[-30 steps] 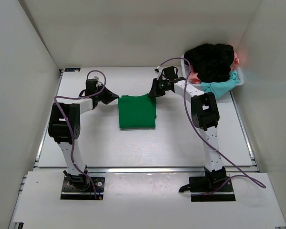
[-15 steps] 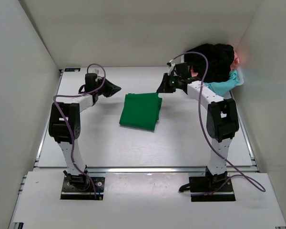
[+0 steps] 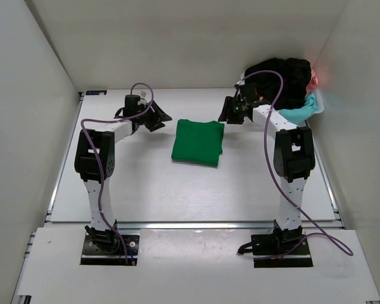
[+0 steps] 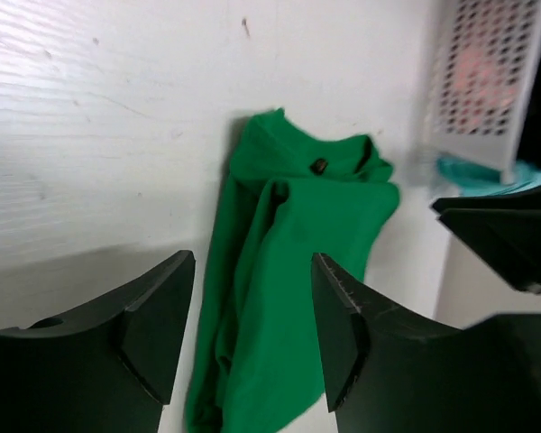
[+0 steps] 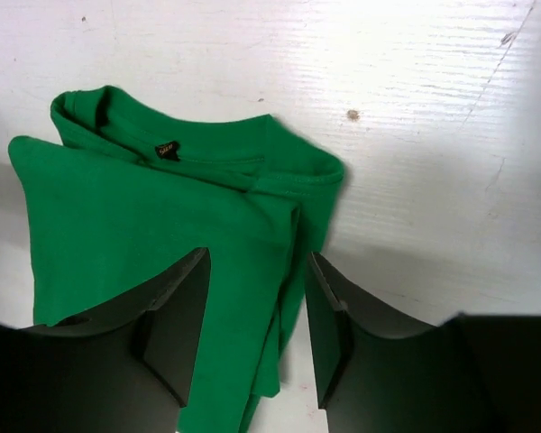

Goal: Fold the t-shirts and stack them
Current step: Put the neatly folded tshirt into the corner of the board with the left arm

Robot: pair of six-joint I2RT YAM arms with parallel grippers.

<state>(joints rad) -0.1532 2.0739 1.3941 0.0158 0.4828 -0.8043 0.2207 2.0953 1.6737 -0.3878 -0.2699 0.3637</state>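
A bright green t-shirt (image 3: 198, 142) lies folded on the white table, its collar toward the far side. My left gripper (image 3: 158, 119) hovers just left of it, open and empty. In the left wrist view the green t-shirt (image 4: 288, 262) lies on the table below and beyond my left gripper (image 4: 252, 334). My right gripper (image 3: 228, 113) is off the shirt's far right corner, also open. The right wrist view has the green t-shirt (image 5: 162, 216) flat under my right gripper (image 5: 257, 329), untouched. More t-shirts, black (image 3: 280, 79), pink (image 3: 314, 81) and light teal (image 3: 297, 113), are heaped at the back right.
The heap sits in a white perforated basket (image 3: 320, 105) in the back right corner, close behind my right arm; the basket (image 4: 482, 81) also shows in the left wrist view. White walls close in the table on three sides.
Both grippers have opened and let go of the green t-shirt. The shirt has shifted to the right and both arms have moved right with it.
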